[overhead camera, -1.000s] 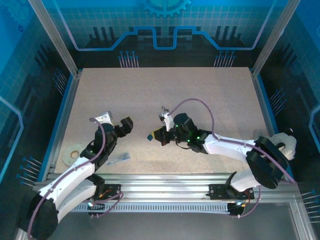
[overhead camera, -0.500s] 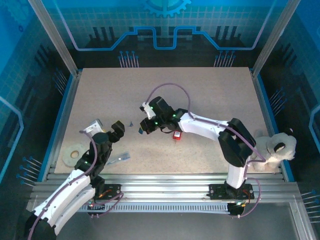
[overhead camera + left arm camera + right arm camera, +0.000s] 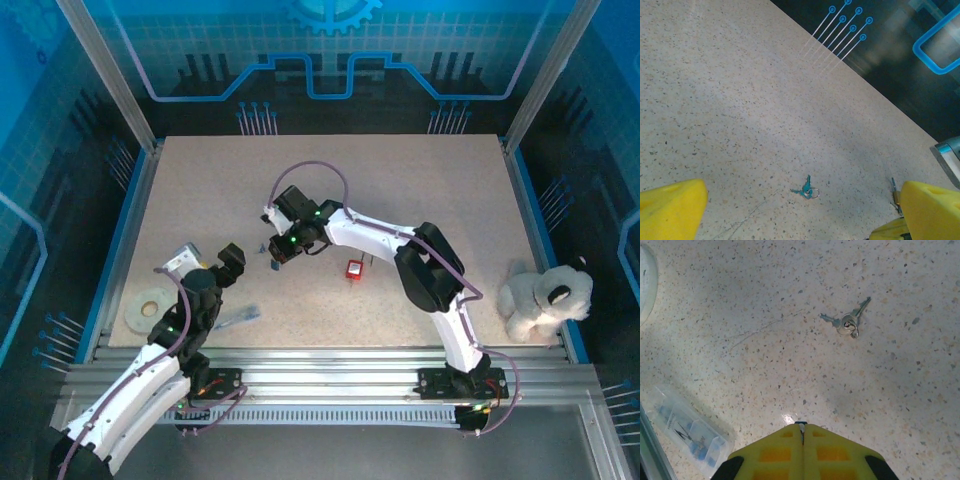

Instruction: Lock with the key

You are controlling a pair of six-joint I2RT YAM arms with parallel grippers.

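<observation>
- Two claws hover over the speckled table (image 3: pixel 420 180) — notes run left to right.
- Left claw (image 3: pixel 207 258): jaws spread as wide as they go, nothing between them.
- Key (image 3: pixel 806 190): lies flat on the table between the two claws, teal head, small ring, touched by neither.
- Right claw (image 3: pixel 801 432): yellow fingers pressed together on a small thin thing — tip near the key, apart from it.
- Red padlock (image 3: pixel 353 270): on the table right of that claw, apart from the key.

Overhead looks down; both wrist cameras share the key (image 3: pixel 806 190)
</observation>
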